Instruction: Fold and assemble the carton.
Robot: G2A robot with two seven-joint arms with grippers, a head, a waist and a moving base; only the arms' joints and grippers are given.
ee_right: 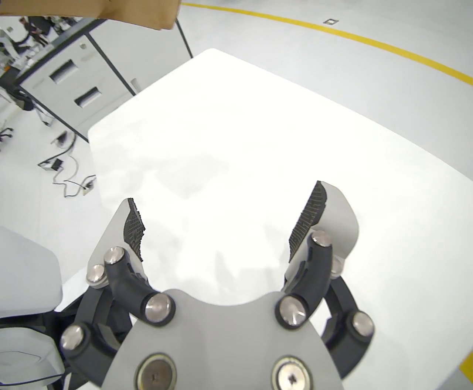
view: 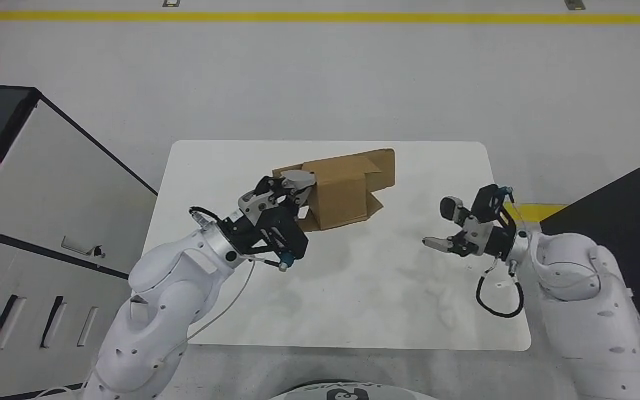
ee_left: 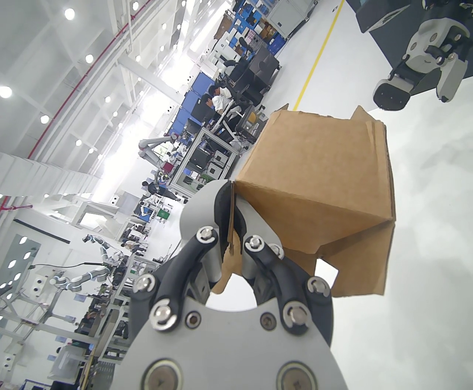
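You cannot see inside the carton (view: 345, 190) from any view, and in the top view the left gripper (view: 297, 188) covers the very edge it grips; in the right wrist view just a brown corner of the carton (ee_right: 140, 13) is cut off at the frame edge; the carton is held up in the air, its lower flaps clear of the tabletop (ee_left: 425, 258); count one carton, one white table and two grippers; the carton (ee_left: 314, 177) is plain brown corrugated card, half raised into a skewed box shape, its end flaps loose and splayed, one notched flap hanging toward the table; it sits over the table's far half, near the middle of its width; the left gripper (ee_left: 232, 210) is over the table's left-centre, its two fingers pinched narrow on a thin card edge at the carton's corner; the right gripper (view: 442, 225) hangs over the table's right side, well apart from the carton; its padded fingers (ee_right: 306, 218) are spread wide with nothing between them and bare tabletop (ee_right: 240, 147) beneath.
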